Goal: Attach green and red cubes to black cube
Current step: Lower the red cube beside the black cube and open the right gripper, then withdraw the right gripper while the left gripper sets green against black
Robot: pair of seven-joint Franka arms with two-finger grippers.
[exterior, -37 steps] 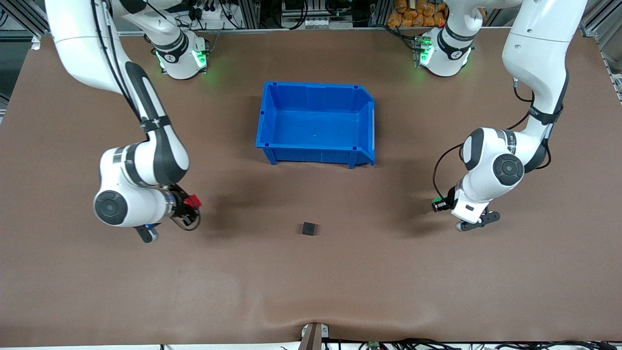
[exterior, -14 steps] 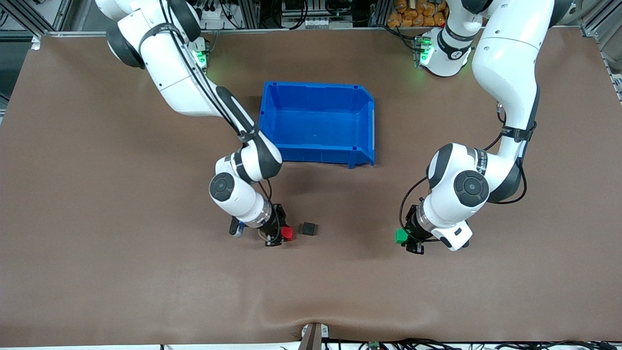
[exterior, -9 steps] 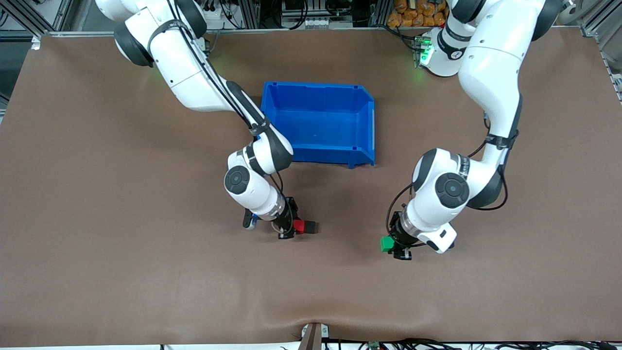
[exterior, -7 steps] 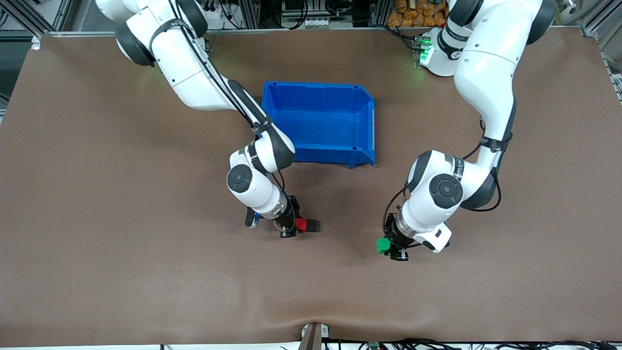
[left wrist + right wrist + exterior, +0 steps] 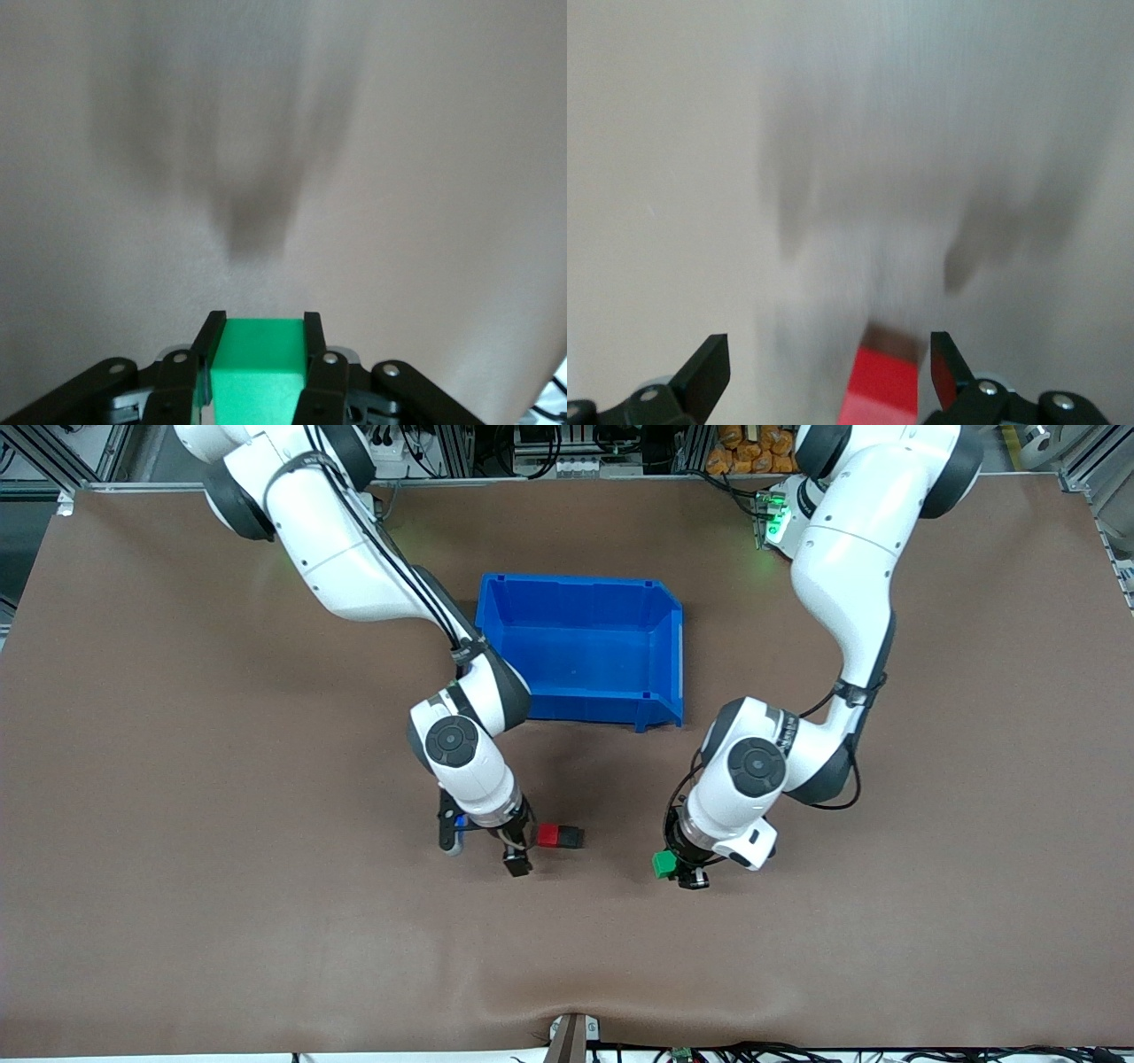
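Two white Franka arms, black joint trim, black claw hardware.
Glossy white shells with round black caps at the joints and dark bands between links; thin black cables run along both forearms and loop near the wrists. Bases glow green. Left claw point(image 5: 260, 354) and right claw point(image 5: 824, 367) have matt black fingers with silver screws at the finger mounts.

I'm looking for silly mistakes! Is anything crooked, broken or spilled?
Nothing stands out. The red cube sits flush against the black cube on the table; the right end effector is open beside them, and the left end effector holds the green cube.
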